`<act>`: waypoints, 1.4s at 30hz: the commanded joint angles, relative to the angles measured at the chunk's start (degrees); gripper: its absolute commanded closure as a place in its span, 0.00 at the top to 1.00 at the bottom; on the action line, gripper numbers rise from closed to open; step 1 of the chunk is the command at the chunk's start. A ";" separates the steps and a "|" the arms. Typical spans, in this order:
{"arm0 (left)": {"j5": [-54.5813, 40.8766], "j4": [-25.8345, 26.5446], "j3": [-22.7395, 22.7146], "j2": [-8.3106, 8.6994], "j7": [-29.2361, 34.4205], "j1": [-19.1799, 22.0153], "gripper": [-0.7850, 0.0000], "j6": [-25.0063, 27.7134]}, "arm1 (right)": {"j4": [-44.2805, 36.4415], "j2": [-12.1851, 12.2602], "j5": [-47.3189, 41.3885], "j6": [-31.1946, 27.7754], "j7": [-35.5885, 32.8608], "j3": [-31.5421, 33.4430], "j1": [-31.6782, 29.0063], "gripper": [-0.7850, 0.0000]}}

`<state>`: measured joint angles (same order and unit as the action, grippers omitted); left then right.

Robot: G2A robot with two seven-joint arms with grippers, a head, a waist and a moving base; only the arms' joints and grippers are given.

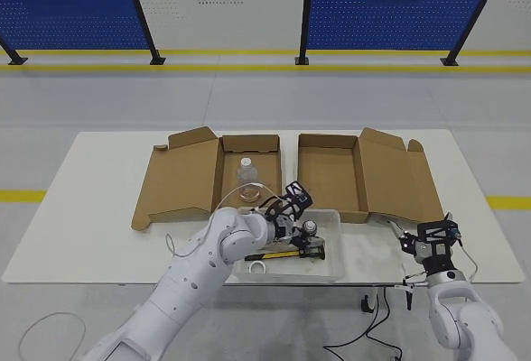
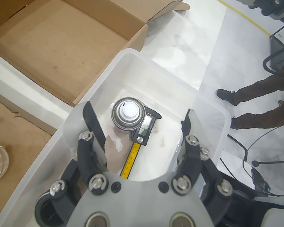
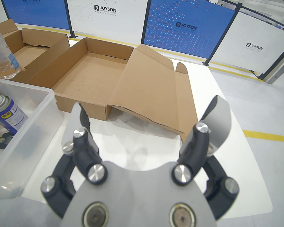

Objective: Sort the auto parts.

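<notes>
Well, spray can (image 2: pixel 128 115): upright in the clear bin (image 2: pixel 165 70), toward the back corner nearest the right box (image 2: pixel 49 36). The left wrist view looks straight down on its white cap, while the right wrist view catches it side-on, blue and yellow.
Caliper (image 2: pixel 142 131): flat on the bin floor, with its display head just beside the can and its yellow scale running away from it.
Left gripper (image 2: pixel 139 116): released and holding nothing, poised above the bin with jaws spread either side of can and caliper.
Right gripper (image 3: pixel 146 107): likewise spread wide and empty, over the table (image 3: pixel 137 138) near its right front edge, well apart from the bin.
Right box: open with flaps out, just behind the bin.
Left box (image 1: pixel 256 149): open beside it, with a clear bottle (image 1: pixel 247 171) standing inside.
In the way: seen from the top view, the left arm covers part of the bin. In the right wrist view, the bin wall blurs the caliper.
</notes>
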<state>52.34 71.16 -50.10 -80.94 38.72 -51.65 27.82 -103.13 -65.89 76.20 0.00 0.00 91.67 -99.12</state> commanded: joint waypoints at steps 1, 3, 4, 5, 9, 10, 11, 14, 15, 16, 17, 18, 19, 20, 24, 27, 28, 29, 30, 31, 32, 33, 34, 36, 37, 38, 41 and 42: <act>-0.29 -1.15 0.70 -0.22 0.05 0.64 0.89 0.25 | 0.00 0.00 0.00 0.00 0.00 0.00 0.00 1.00; -0.34 -2.31 1.44 -0.47 0.13 1.38 0.89 0.26 | 0.00 0.00 0.00 0.00 0.00 0.00 0.00 1.00; -0.57 -2.85 1.76 -0.61 0.08 1.75 0.89 0.30 | 0.00 0.00 0.00 0.00 0.00 0.00 0.00 1.00; -0.51 -3.39 2.11 -0.74 -0.04 2.14 0.89 0.31 | 0.00 0.00 0.00 0.00 0.00 0.00 0.00 1.00; -0.48 -5.68 3.50 -1.30 -0.66 3.49 0.87 0.28 | 0.00 0.00 0.00 0.00 0.00 0.00 0.00 1.00; -0.70 -6.28 3.80 -1.46 -0.67 3.81 0.85 0.16 | 0.00 0.00 0.00 0.00 0.00 0.00 0.00 1.00; -0.82 -6.89 4.03 -1.61 -0.79 4.16 0.82 -0.14 | 0.00 0.00 0.00 0.00 0.00 0.00 0.00 1.00; -0.92 -8.50 4.86 -2.04 -1.23 5.04 0.73 -0.47 | 0.00 0.00 0.00 0.00 0.00 0.00 0.00 1.00; -1.24 -9.06 5.02 -2.17 -1.28 5.26 0.70 -0.56 | 0.00 0.00 0.00 0.00 0.00 0.00 0.00 1.00; -1.78 -9.71 5.10 -2.30 -1.18 5.45 0.69 -0.83 | 0.00 0.00 0.00 0.00 0.00 0.00 0.00 1.00; -2.26 -10.33 5.14 -2.43 -0.79 5.77 0.68 -1.41 | 0.00 0.00 0.00 0.00 0.00 0.00 0.00 1.00; -2.21 -10.67 5.42 -2.55 -0.48 6.11 0.66 -1.37 | 0.00 0.00 0.00 0.00 0.00 0.00 0.00 1.00; -2.93 -11.16 5.53 -2.67 -0.33 6.26 0.66 -1.07 | 0.00 0.00 0.00 0.00 0.00 0.00 0.00 1.00; -3.42 -11.57 5.55 -2.77 -0.39 6.48 0.64 -1.02 | 0.00 0.00 0.00 0.00 0.00 0.00 0.00 1.00; -4.06 -12.80 5.89 -3.09 -0.46 7.21 0.60 -0.87 | 0.00 0.00 0.00 0.00 0.00 0.00 0.00 1.00; -3.94 -13.50 6.24 -3.27 -0.33 7.69 0.54 -0.77 | 0.00 0.00 0.00 0.00 0.00 0.00 0.00 1.00; -3.99 -13.66 6.33 -3.32 -0.35 7.79 0.49 -0.73 | 0.00 0.00 0.00 0.00 0.00 0.00 0.00 1.00; -4.03 -13.84 6.40 -3.37 -0.36 7.90 0.47 -0.65 | 0.00 0.00 0.00 0.00 0.00 0.00 0.00 1.00; -4.08 -14.02 6.51 -3.42 -0.24 8.00 0.44 -0.50 | 0.00 0.00 0.00 0.00 0.00 0.00 0.00 1.00; -4.18 -14.20 6.59 -3.47 -0.09 8.13 0.43 -0.33 | 0.00 0.00 0.00 0.00 0.00 0.00 0.00 1.00; -4.29 -14.39 6.68 -3.53 0.06 8.26 0.42 -0.17 | 0.00 0.00 0.00 0.00 0.00 0.00 0.00 1.00; -4.29 -14.55 6.76 -3.57 0.12 8.38 0.40 -0.09 | 0.00 0.00 0.00 0.00 0.00 0.00 0.00 1.00; -4.31 -14.69 6.83 -3.62 0.12 8.49 0.36 -0.02 | 0.00 0.00 0.00 0.00 0.00 0.00 0.00 1.00; -4.38 -14.97 6.95 -3.70 0.11 8.65 0.32 0.14 | 0.00 0.00 0.00 0.00 0.00 0.00 0.00 1.00; -4.27 -15.05 7.04 -3.73 0.07 8.73 0.33 0.28 | 0.00 0.00 0.00 0.00 0.00 0.00 0.00 1.00; -4.25 -15.17 7.08 -3.76 -0.02 8.78 0.31 0.33 | 0.00 0.00 0.00 0.00 0.00 0.00 0.00 1.00; -3.50 -15.13 7.24 -3.79 -0.75 8.87 0.25 0.44 | 0.00 0.00 0.00 0.00 0.00 0.00 0.00 1.00; -3.14 -15.08 7.27 -3.78 -1.08 8.83 0.22 0.39 | 0.00 0.00 0.00 0.00 0.00 0.00 0.00 1.00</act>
<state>48.82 56.00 -42.87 -84.74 38.00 -42.77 28.26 -103.13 -65.89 76.20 0.00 0.00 91.67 -99.12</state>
